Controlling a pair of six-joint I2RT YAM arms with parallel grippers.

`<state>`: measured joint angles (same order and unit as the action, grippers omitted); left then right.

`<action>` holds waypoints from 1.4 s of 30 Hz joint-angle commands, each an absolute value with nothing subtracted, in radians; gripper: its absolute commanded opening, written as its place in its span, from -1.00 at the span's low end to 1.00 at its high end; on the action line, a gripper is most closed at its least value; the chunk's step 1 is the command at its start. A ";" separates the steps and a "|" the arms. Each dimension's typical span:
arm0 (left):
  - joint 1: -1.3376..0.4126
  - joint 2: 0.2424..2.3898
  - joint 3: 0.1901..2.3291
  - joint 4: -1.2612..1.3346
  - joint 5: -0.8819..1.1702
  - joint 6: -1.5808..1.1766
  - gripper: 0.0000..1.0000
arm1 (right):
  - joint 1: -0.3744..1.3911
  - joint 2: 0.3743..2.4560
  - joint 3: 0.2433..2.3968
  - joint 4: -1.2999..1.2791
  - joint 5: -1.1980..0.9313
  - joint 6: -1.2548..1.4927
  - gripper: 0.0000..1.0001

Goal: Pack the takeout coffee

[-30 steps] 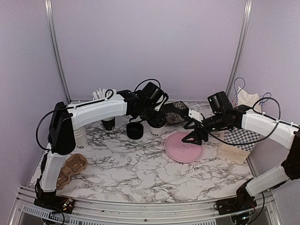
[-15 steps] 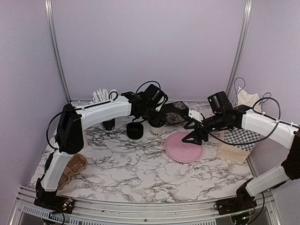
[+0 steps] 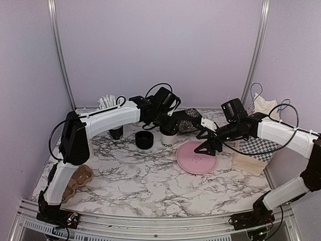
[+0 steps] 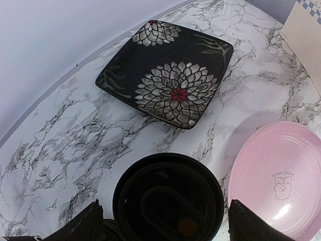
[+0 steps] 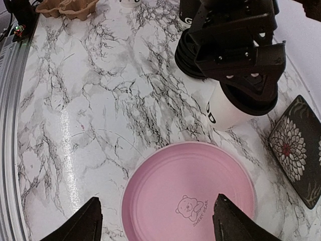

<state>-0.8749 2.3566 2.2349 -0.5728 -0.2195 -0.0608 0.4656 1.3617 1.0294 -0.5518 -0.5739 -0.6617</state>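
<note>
A white paper coffee cup [image 3: 168, 138] with a black lid [image 4: 168, 198] stands at the back middle of the table. My left gripper [image 3: 167, 122] hovers just over it, open, and its fingers straddle the lid in the left wrist view [image 4: 168, 227] with a small gap on each side. The right wrist view shows the cup [image 5: 226, 109] under the left gripper [image 5: 241, 47]. A stack of spare black lids [image 3: 144, 139] lies left of the cup. A brown cardboard cup carrier [image 3: 76, 181] lies at the near left. My right gripper [image 3: 207, 146] is open and empty above a pink plate [image 3: 193, 159].
A black floral square plate [image 3: 189, 120] lies behind the cup. A second cup [image 3: 116, 132] stands at the back left. A checkered box [image 3: 257, 149] sits on the right, and stir sticks [image 3: 106, 102] stand at the back left. The pink plate [image 5: 190, 196] fills the lower part of the right wrist view.
My left gripper has shifted a little right and up over the lidded cup, so more of the cup's side and lettering shows. The right arm has hardly moved.
</note>
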 commanded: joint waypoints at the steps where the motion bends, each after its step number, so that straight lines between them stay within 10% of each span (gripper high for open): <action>1: -0.874 2.278 2.247 -0.592 -0.238 -0.059 0.70 | 0.456 1.371 1.051 -0.538 -0.580 -0.651 0.47; 20: -0.846 1.490 1.539 -1.027 -0.456 -0.328 0.25 | 0.457 1.387 1.045 -0.529 -0.562 -0.654 0.46; 42: -0.518 1.468 1.414 -1.090 -0.434 -0.291 -0.30 | 0.456 1.424 1.042 -0.531 -0.554 -0.659 0.45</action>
<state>-0.5327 1.4399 1.4284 -1.0801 -0.4362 -0.3061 0.4652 1.4151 1.0294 -0.5495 -0.5648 -0.6621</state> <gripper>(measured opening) 0.387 0.725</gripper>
